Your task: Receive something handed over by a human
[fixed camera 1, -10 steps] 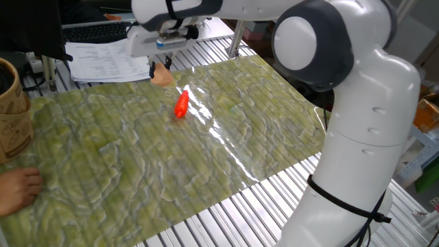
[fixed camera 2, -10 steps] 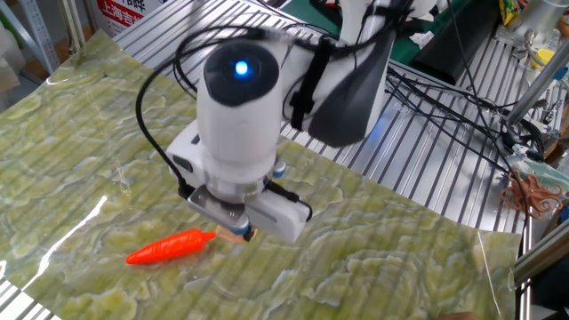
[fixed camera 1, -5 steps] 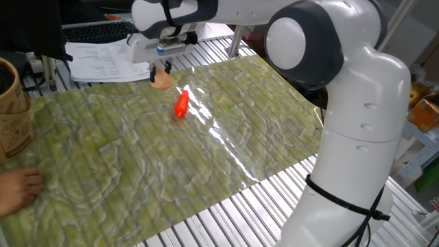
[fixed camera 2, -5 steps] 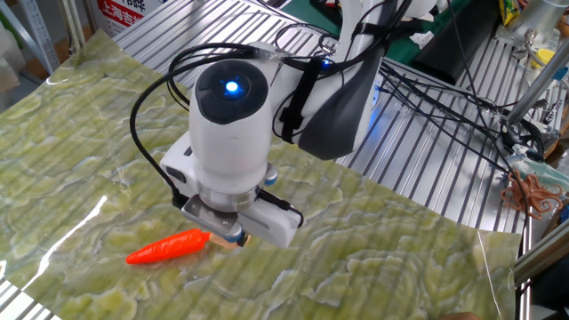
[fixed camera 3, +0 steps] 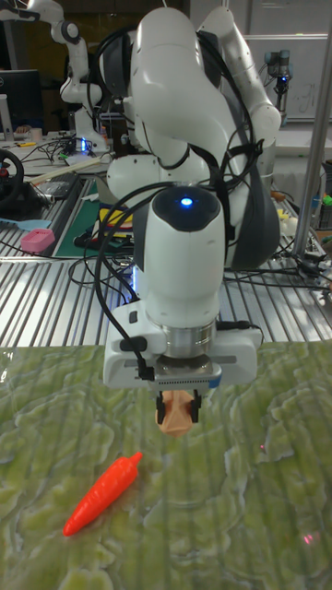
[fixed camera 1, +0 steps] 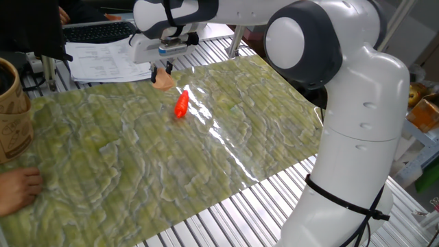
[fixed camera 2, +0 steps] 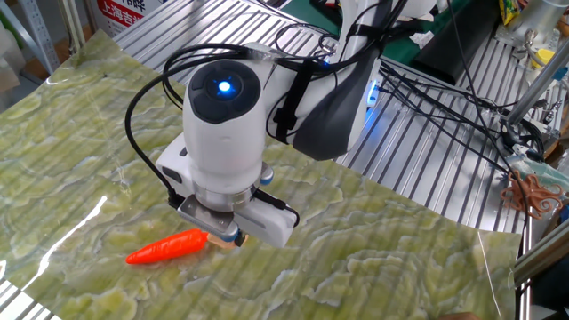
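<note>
Nearest the camera in one fixed view, the human's bare light-skinned hand [fixed camera 1: 15,189] rests at the edge of the green marbled mat covering the surface [fixed camera 1: 123,151]. It holds nothing and is well apart from the robot.

At mid-mat lies a slim glossy red-orange chili-shaped item [fixed camera 1: 181,104], untouched and not part of the task.

Just beyond it, at the far edge of the mat, is the small faceted peach-orange lump [fixed camera 1: 162,82]. It is held well above the surface, directly under the white-and-grey arm's end effector [fixed camera 1: 162,68].

In the tall fixed view the lump [fixed camera 3: 177,410] shows between the dark fingers [fixed camera 3: 194,402]. They hold it.

**Change over the last second:** the wrist has shifted slightly sideways and down, while the lump has stayed in much the same spot.

**Judgement:** the item has left the human and is in the robot's keeping, so the receipt looks essentially complete. Grip security remains unconfirmed.
</note>
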Controlling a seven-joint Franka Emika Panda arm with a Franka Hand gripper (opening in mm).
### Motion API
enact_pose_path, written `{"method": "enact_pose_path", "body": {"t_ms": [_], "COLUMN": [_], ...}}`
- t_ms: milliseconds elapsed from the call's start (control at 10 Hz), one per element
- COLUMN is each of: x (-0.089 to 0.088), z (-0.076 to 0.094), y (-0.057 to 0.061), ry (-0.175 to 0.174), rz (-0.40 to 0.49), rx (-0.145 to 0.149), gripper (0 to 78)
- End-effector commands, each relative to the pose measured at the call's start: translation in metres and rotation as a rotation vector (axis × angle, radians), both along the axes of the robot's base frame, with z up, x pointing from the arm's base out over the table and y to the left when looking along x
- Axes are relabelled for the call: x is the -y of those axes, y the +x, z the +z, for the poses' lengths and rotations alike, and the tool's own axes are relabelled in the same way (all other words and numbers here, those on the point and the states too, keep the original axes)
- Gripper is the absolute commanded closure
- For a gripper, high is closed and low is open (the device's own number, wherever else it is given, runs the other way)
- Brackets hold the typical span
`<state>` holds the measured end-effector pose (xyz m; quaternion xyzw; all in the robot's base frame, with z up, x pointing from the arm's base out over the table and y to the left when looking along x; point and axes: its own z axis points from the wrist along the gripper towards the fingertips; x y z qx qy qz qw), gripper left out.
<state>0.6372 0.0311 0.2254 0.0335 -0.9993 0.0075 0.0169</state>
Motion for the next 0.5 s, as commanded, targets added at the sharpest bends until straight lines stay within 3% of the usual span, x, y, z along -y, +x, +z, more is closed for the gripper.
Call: {"method": "enact_pose_path", "body": {"t_ms": [100, 500], "x": [0.0003, 0.0004], "z": [0.0019, 0.0024], "y": [0.0008, 0.0007], "ry": [0.004, 0.000], "rz": [0.001, 0.002], "rx": [0.025, 0.028], "gripper": [76.4, 76.4]}}
